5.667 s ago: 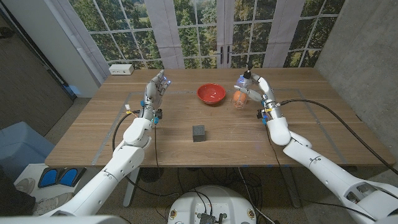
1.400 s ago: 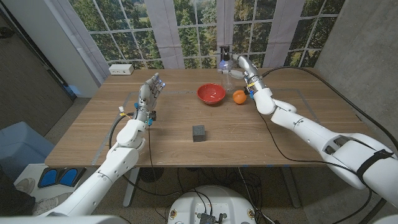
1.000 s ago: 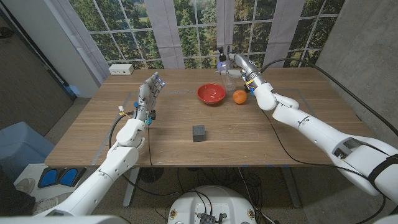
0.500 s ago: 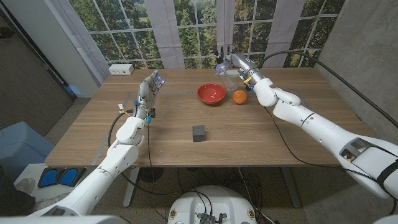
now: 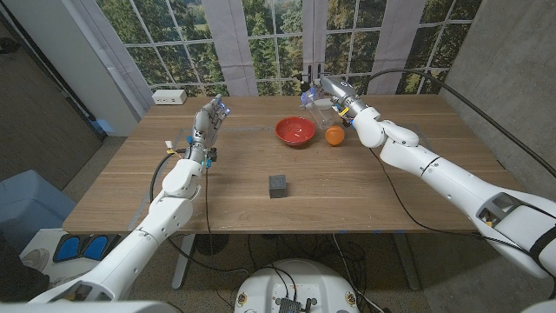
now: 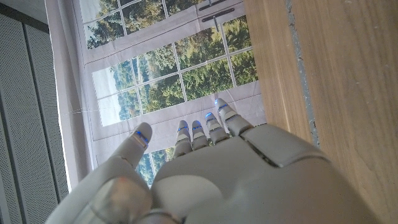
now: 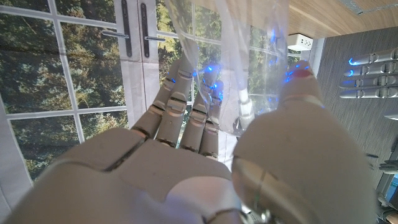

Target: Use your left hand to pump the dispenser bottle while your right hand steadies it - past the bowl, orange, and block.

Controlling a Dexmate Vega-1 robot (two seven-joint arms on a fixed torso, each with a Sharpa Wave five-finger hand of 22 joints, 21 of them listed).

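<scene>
While my right hand (image 5: 334,89) wraps its fingers around the clear dispenser bottle (image 5: 319,103) at the table's one o'clock, past the red bowl (image 5: 294,130) and orange (image 5: 334,134), holding it tilted, my left hand (image 5: 208,122) waits at ten o'clock, fingers spread, empty.

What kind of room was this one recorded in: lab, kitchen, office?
Most likely a lab or test room, not a kitchen: a bare wooden table stands before a curtain printed with tall paned windows and trees, cables trail over the table from the arms, and a white power strip sits at its far corner.
</scene>
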